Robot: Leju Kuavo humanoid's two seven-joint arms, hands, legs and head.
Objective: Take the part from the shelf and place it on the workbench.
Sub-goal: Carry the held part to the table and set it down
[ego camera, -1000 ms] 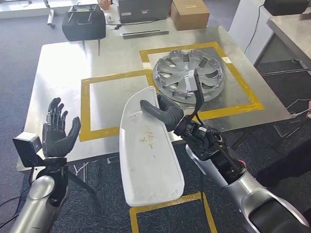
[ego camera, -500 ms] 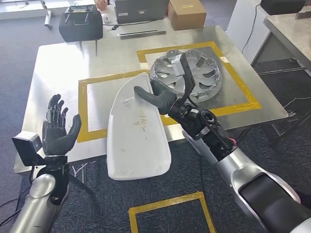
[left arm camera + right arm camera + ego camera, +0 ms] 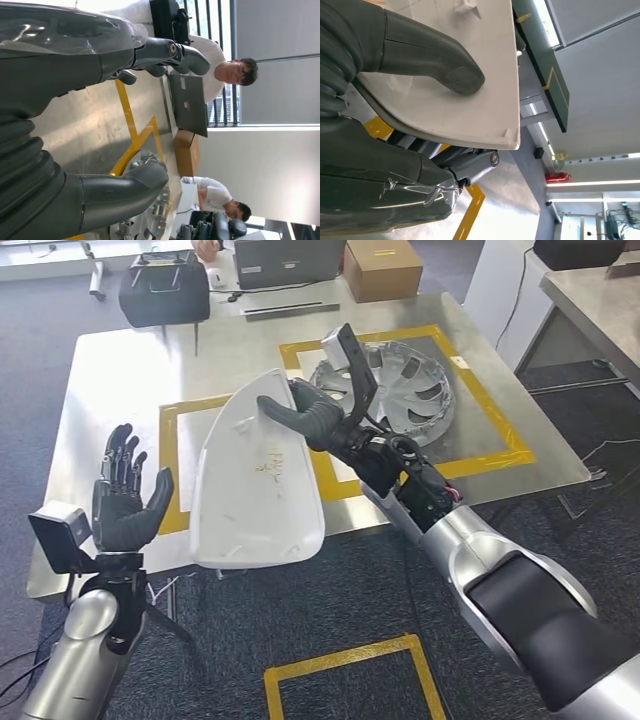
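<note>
The right hand (image 3: pixel 313 420) holds the white panel (image 3: pixel 253 485) at its far edge, thumb on top, fingers underneath. The panel is tilted above the near edge of the bench (image 3: pixel 113 370), beside the hubcap (image 3: pixel 400 385). The left hand (image 3: pixel 121 502) is spread wide and holds nothing.

right hand (image 3: pixel 306 420) | carried white part (image 3: pixel 253 485) up-left | now over workbench (image 3: pixel 113 370) edge

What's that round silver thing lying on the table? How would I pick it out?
Start at the metal table and find the two yellow tape squares. The hubcap lies flat inside the far right square, just beyond the right robot hand that holds the white panel. It is the one round, spoked, silver thing there.
</note>
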